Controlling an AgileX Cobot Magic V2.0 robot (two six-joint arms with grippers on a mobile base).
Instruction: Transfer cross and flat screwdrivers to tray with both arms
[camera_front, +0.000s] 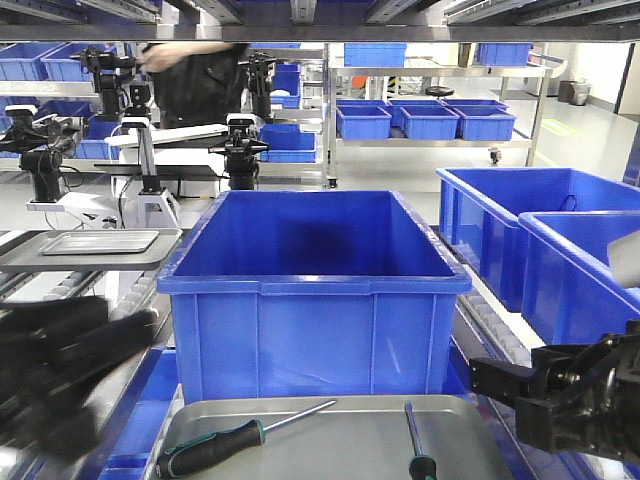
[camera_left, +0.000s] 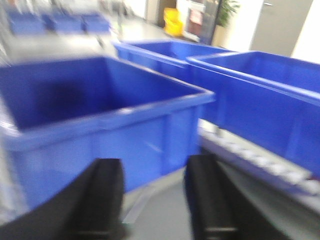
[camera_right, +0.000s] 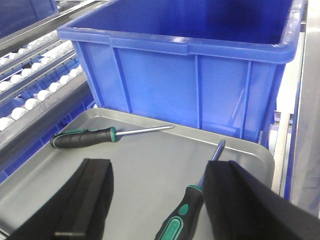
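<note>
Both screwdrivers are lying inside the grey tray (camera_front: 330, 445), so the transfer appears, on this evidence, to be essentially done.

Risks from here:
- The right gripper (camera_right: 157, 197) is in the air by the tray's right edge with the right-hand screwdriver (camera_right: 192, 205) lying clear of its fingers. A careless dip or sideways swing could be catching the handle and dragging the tool toward the rim at 3 o'clock.
- The left arm (camera_front: 65, 370) is showing as a blur at 9 o'clock of the tray in the front view. If it is travelling fast, it could be clipping the blue bin (camera_front: 315, 290) standing just behind the tray at 12 o'clock.
- The left-hand screwdriver (camera_front: 235, 432) is lying slantwise, handle toward 8 o'clock and near the tray edge; a jolt to the tray could be rolling it against the rim.

Grippers:
- Right gripper: the fingers (camera_right: 87, 197) are standing wide apart. They are gripping nothing; neither pad is touching the handle below.
- Left gripper (camera_left: 150, 200): the wrist view is blurred, yet the two dark fingers are showing spread with the tray beyond them, holding nothing. It is pointing toward the blue bin at 12 o'clock.

Which screwdriver is cross and which flat cannot be told.
</note>
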